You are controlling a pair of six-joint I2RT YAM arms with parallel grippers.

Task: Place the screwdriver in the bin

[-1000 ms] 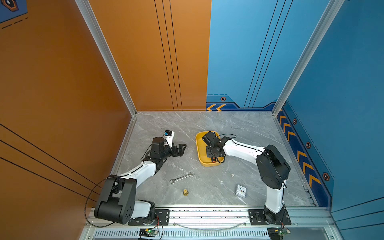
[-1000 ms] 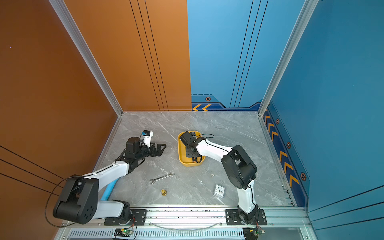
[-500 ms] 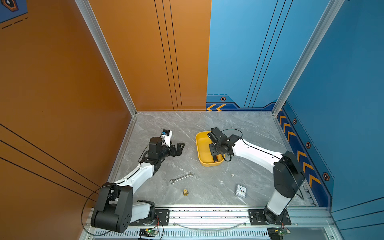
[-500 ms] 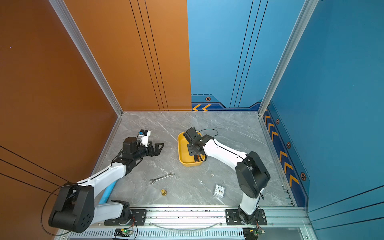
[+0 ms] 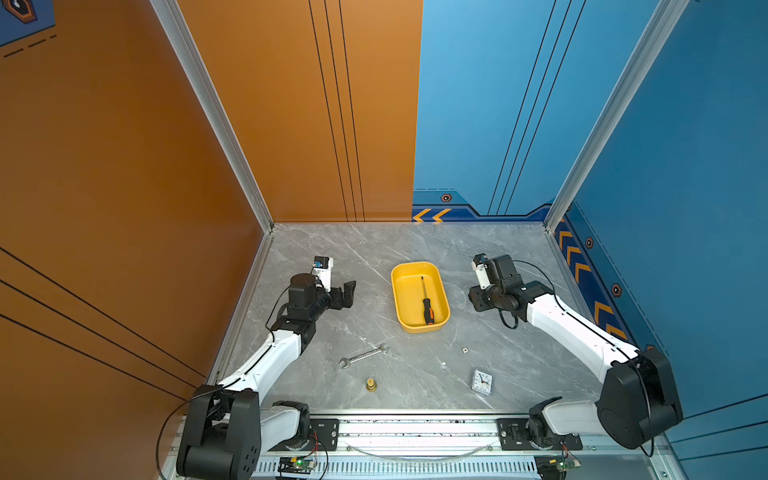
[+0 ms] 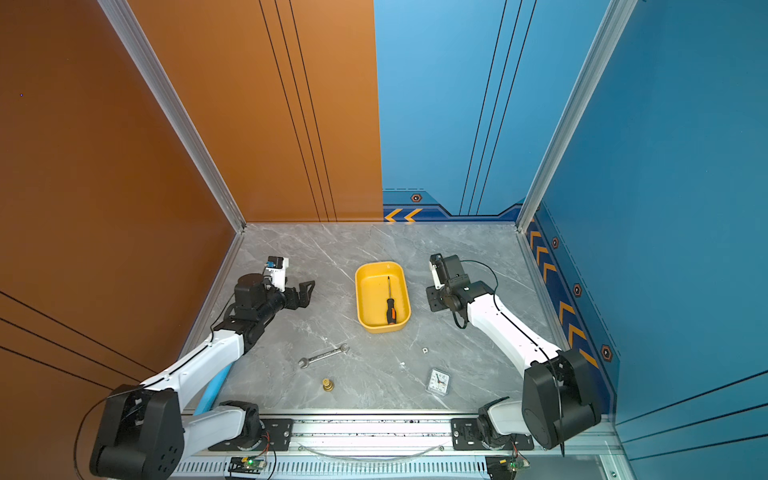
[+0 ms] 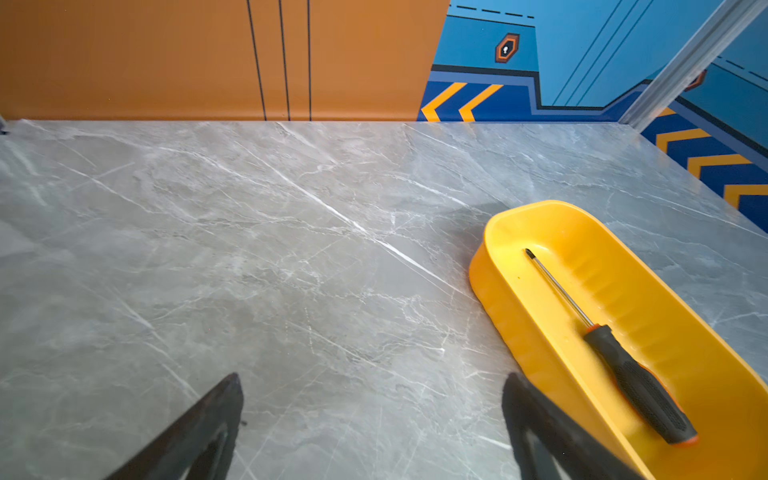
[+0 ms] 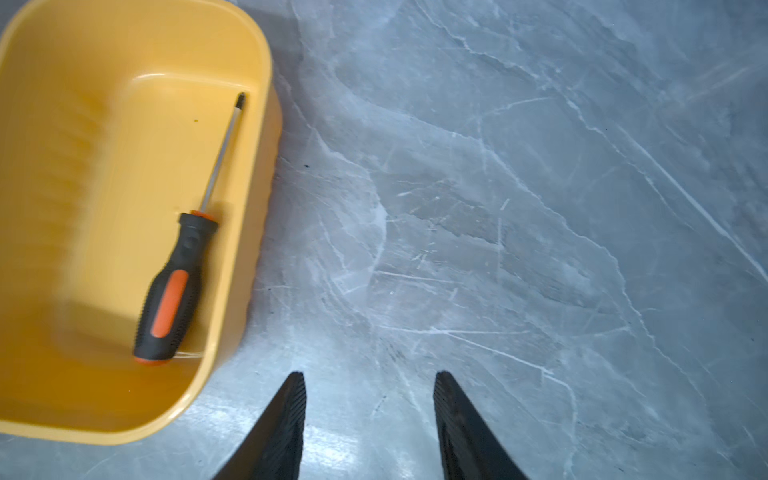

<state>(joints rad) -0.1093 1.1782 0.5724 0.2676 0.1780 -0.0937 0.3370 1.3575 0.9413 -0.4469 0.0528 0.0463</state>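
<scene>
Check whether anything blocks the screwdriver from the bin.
Nothing visible does: the screwdriver already lies flat inside the bin. The left gripper and right gripper are open and empty, off to either side of it.

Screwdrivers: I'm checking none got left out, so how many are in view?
1. The screwdriver lies flat inside the yellow bin, handle toward the robot's base; the long item on the table is a wrench. Nothing seems hidden.

Bin (image 5: 405,299) sits mid-table (image 5: 415,374). Screwdriver (image 5: 426,301) lies inside it, lengthwise, tip toward back wall, handle toward front. Left gripper (image 5: 349,295) left of bin, right gripper (image 5: 475,299) right of it, both apart from it. Wrench (image 5: 363,356) in front of bin, leftward. Small fitting (image 5: 371,384) in front of wrench. Clock (image 5: 482,381) front right.
</scene>
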